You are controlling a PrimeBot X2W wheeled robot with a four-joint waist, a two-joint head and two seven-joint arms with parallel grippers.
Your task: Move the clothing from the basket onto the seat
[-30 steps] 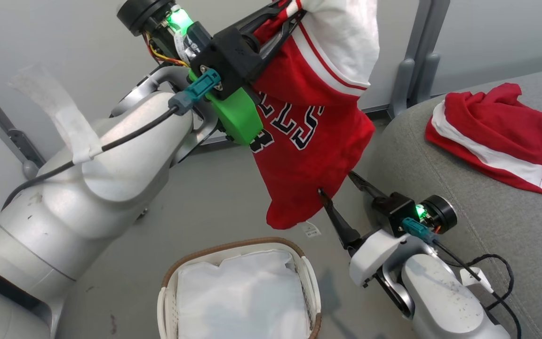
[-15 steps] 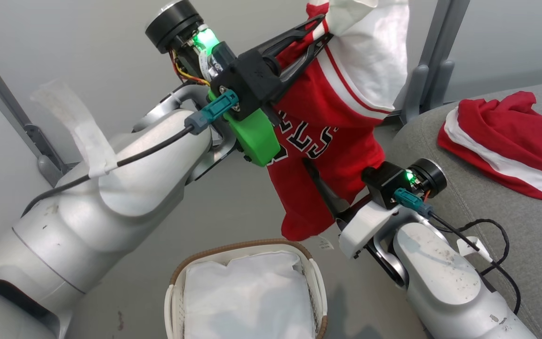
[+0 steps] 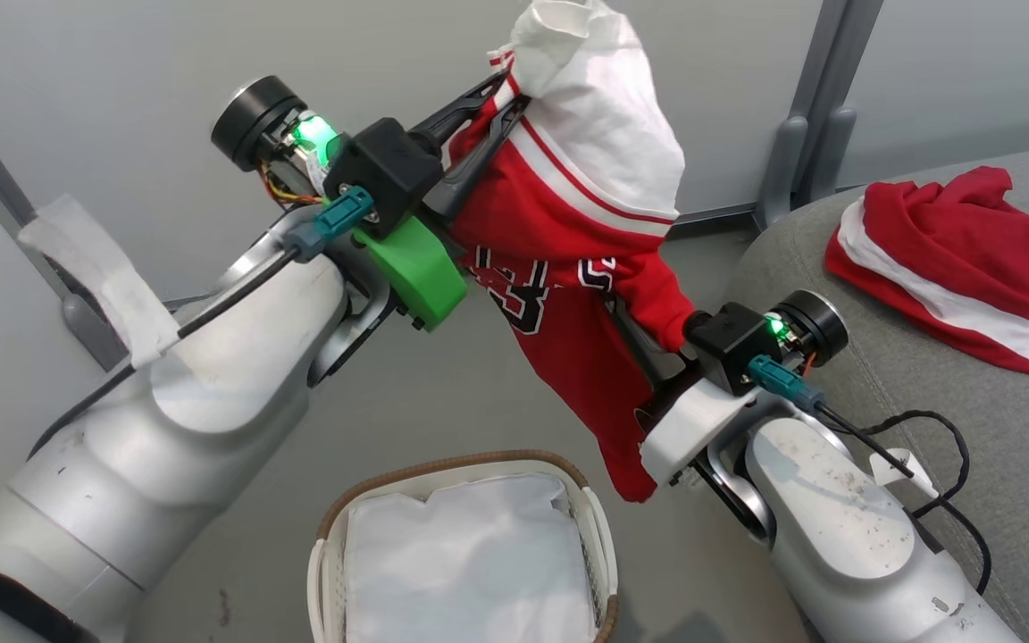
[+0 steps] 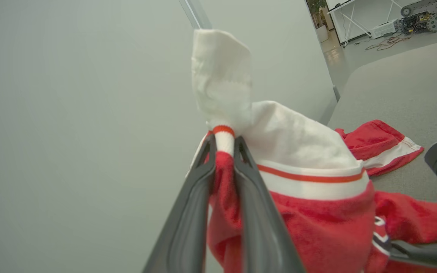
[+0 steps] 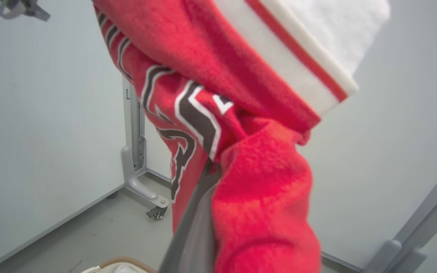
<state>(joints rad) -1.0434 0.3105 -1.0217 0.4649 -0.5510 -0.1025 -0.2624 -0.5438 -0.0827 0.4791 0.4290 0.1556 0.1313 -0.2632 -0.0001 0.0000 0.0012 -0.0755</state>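
Note:
A red jersey (image 3: pixel 559 223) with white panels and block lettering hangs in the air above the floor. My left gripper (image 3: pixel 497 98) is shut on its white-and-red collar edge, which the left wrist view shows pinched between the fingertips (image 4: pixel 224 140). Lower down, my right gripper (image 3: pixel 644 344) is shut on a fold of the same jersey (image 5: pixel 203 57), and red cloth wraps its fingers (image 5: pixel 195 227). A second red garment (image 3: pixel 943 259) lies crumpled on the grey seat (image 3: pixel 925 402). The basket (image 3: pixel 461 463) stands below, holding a white liner sheet (image 3: pixel 470 563).
Grey partition panels with metal posts (image 3: pixel 800 116) stand behind, one post on a castered foot (image 5: pixel 154 210). A black cable (image 3: pixel 934 429) loops over the seat's front edge beside my right forearm. Grey floor lies between the basket and the seat.
My right gripper, open below the jersey a second ago, has moved up into the cloth and shut on it, pulling the lower part sideways. The left gripper keeps its hold. The head camera has shifted.

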